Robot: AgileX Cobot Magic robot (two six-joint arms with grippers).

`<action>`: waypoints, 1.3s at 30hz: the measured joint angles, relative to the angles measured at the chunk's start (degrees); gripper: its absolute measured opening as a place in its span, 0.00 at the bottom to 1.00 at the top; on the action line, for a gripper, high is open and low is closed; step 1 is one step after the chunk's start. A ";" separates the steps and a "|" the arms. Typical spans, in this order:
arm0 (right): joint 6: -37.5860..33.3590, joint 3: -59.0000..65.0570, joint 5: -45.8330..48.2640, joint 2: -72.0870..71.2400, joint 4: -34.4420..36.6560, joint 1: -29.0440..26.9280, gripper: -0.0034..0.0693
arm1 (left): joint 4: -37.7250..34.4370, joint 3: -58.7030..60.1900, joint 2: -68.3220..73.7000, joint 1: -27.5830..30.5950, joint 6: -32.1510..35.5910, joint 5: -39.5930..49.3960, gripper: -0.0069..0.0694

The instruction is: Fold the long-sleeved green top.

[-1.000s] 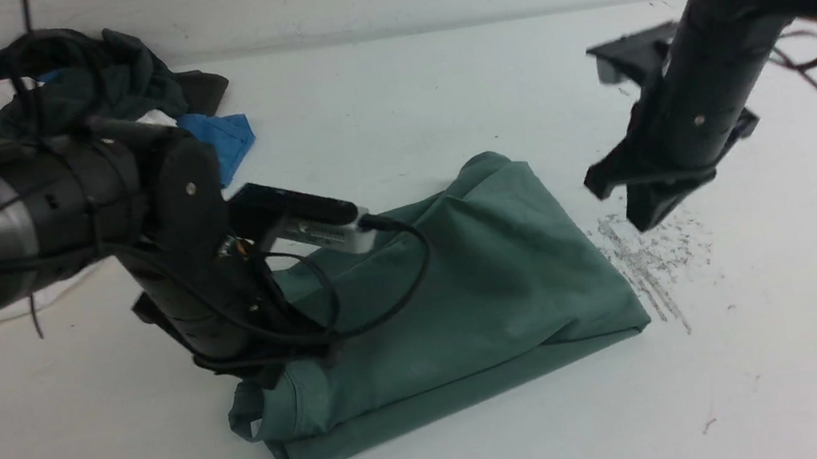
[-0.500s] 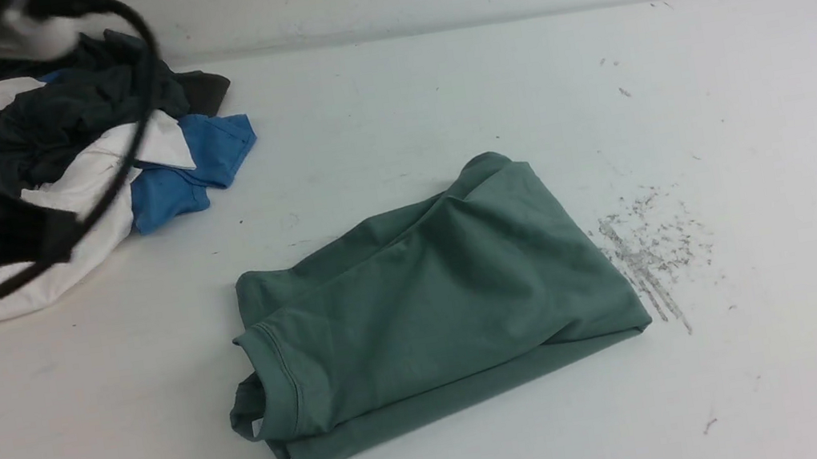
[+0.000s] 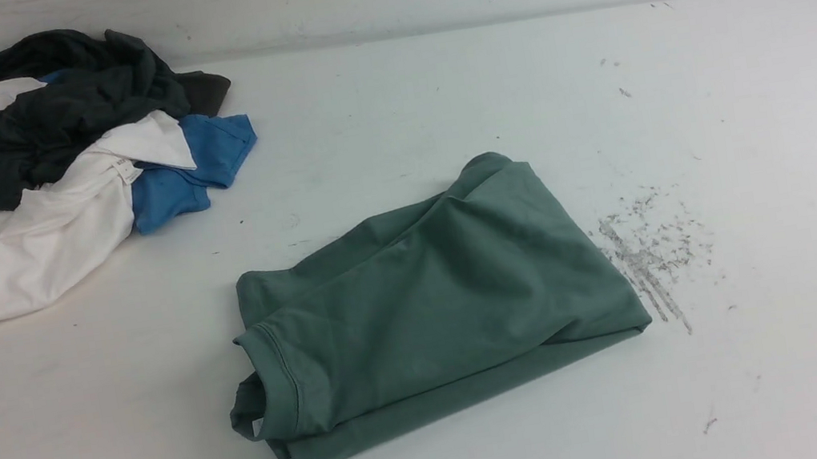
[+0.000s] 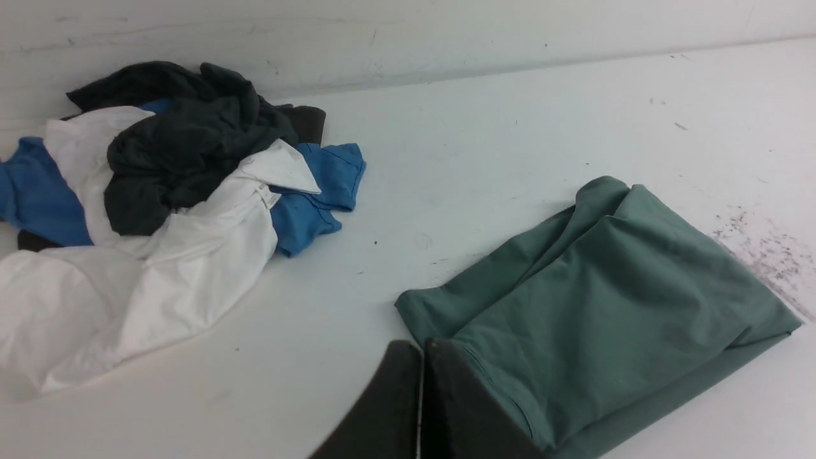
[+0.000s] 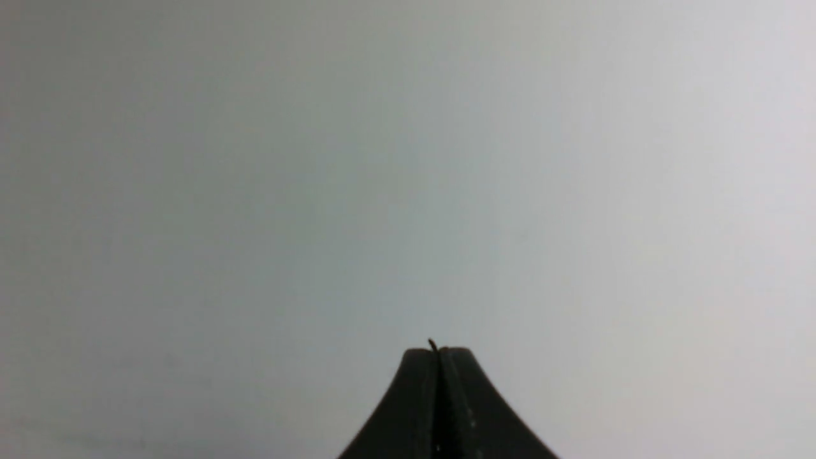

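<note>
1. Lying folded into a compact slanted rectangle near the middle of the white table (image 3: 437, 95), the muted sage-green cotton long-sleeved top (image 3: 429, 311) rests flat with nothing gripping it.
2. Its ribbed crew neck (image 3: 269, 380) shows at the near-left corner of the bundle, and a lower folded layer sticks out along the near edge.
3. A patch of grey scuff marks (image 3: 646, 250) sits on the table just beside the top's right edge.
4. A heap of loose garments lies well apart at the far left: a dark grey garment (image 3: 73, 101) on top, a white garment (image 3: 30, 245) spreading toward the near side, and a blue garment (image 3: 197, 172) poking out on the right of the heap.
5. The left gripper (image 4: 422, 357) has its dark jaws pressed together, holding nothing, seen in its wrist view in front of the top's neck corner.
6. The right gripper (image 5: 438, 357) is likewise closed and empty, facing a plain pale surface.
7. Neither arm appears in the front view.
</note>
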 joint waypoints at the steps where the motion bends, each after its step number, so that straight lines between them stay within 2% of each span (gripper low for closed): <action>1: 0.00 1.86 -3.46 -2.32 -0.41 0.00 0.03 | -0.15 1.34 -0.65 0.00 -0.30 -0.35 0.09; 4: -0.05 3.84 -8.49 -6.74 -1.01 0.00 0.03 | -0.34 5.20 -1.20 0.00 -1.96 -1.21 0.09; 8: -0.53 3.86 -10.65 -7.89 -1.18 0.00 0.03 | -0.35 8.50 -1.26 0.00 -2.78 -3.11 0.09; 17: -0.71 3.86 -10.06 -7.89 -1.42 0.00 0.03 | -0.35 9.13 -1.31 0.00 -2.78 -5.82 0.09; 39: -0.73 3.86 -9.90 -7.89 -1.57 -0.08 0.03 | -0.57 9.39 -1.64 0.00 -2.72 -3.50 0.09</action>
